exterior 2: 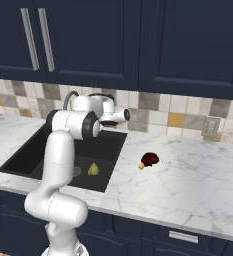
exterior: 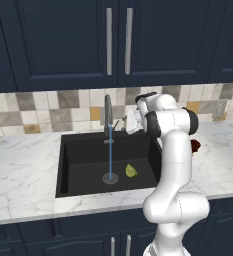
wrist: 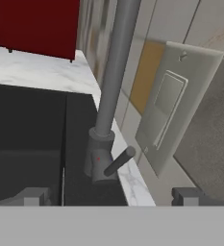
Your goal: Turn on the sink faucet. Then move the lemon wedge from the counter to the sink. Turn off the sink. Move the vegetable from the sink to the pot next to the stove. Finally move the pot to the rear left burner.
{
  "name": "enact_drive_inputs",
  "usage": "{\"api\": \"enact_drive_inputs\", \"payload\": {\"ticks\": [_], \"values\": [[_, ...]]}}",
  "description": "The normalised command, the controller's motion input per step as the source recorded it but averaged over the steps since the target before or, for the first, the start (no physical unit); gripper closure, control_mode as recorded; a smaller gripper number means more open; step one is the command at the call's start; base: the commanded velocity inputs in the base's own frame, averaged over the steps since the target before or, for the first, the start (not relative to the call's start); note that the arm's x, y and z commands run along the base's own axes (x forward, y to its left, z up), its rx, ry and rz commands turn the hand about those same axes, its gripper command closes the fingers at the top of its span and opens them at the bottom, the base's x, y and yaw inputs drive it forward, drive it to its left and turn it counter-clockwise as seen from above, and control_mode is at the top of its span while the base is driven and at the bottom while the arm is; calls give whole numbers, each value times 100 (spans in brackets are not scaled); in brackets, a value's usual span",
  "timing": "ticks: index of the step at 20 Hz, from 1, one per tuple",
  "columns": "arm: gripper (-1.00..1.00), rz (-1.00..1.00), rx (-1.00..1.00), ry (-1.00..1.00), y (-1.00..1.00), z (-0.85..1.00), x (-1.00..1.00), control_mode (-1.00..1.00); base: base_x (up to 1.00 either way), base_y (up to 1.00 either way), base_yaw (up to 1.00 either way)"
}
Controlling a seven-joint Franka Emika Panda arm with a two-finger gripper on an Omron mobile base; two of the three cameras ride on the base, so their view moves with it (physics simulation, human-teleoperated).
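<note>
The grey sink faucet [exterior: 108,112] [wrist: 114,72] stands behind the black sink [exterior: 83,150] [exterior 2: 23,155], and a thin blue stream of water [exterior: 110,160] runs from it to the round drain [exterior: 109,177]. A tiny yellow-green lemon wedge [exterior: 131,171] [exterior 2: 93,170] lies on the sink floor just right of the drain. My gripper [exterior: 125,124] [wrist: 111,196] hovers open at the faucet's base from the right. In the hand view the small side lever [wrist: 119,161] sticks out just ahead, between my fingertips [wrist: 34,196], touching neither.
A dark reddish-brown lump [exterior 2: 149,160] [exterior: 195,145] lies on the white marble counter [exterior 2: 188,170] right of the sink. A light switch plate [wrist: 176,105] [exterior 2: 210,126] sits on the tiled backsplash. A red object [wrist: 36,26] stands at the counter's far left. Dark cabinets hang overhead.
</note>
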Motion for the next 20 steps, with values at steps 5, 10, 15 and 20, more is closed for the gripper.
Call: {"api": "enact_drive_inputs", "payload": {"ticks": [5, 10, 15, 20], "values": [[-100, 2, 0, 5, 13, 0, 0, -100, 0, 0, 0], [-100, 3, 0, 6, 14, 0, 3, -100, 0, 0, 0], [-100, 4, 0, 5, 15, 0, 3, -100, 0, 0, 0], [-100, 5, 0, 3, 15, 0, 2, -100, 0, 0, 0]]}}
